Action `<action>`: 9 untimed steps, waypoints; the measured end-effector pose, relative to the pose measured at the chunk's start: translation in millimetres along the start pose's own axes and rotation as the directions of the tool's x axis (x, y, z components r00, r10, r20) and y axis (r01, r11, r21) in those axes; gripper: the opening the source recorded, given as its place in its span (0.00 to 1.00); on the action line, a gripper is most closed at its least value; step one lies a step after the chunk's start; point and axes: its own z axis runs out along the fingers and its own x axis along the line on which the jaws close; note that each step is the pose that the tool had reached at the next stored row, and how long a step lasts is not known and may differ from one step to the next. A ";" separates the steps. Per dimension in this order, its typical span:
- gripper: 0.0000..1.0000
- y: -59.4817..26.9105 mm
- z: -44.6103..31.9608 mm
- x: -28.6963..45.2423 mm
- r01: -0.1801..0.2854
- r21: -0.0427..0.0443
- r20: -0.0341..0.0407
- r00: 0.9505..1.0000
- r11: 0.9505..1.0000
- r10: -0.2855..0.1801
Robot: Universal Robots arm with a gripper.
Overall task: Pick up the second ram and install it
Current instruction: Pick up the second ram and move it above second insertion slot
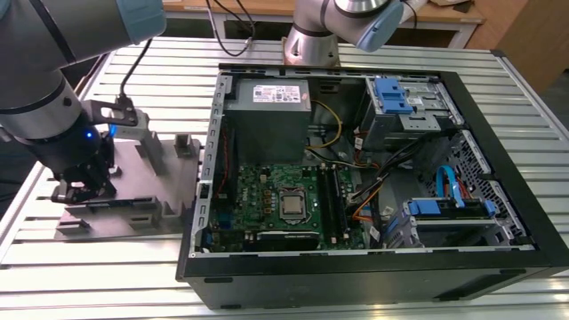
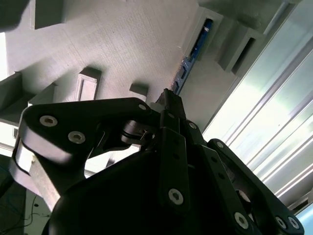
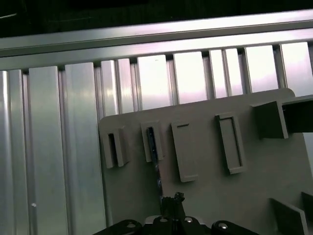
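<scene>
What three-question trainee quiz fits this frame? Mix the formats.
1. True or false: the second ram stands on edge in the grey fixture, outside the computer case.
2. The pincer is nearest to: A the power supply; B the second ram; C the blue drive latch.
3. Fill in: the grey fixture lies to the exterior view's ____ of the computer case.
Key: 1 true; 2 B; 3 left.
</scene>
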 end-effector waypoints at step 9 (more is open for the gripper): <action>0.11 0.0 0.0 0.0 0.053 -0.001 -0.002 0.999 0.999 -0.053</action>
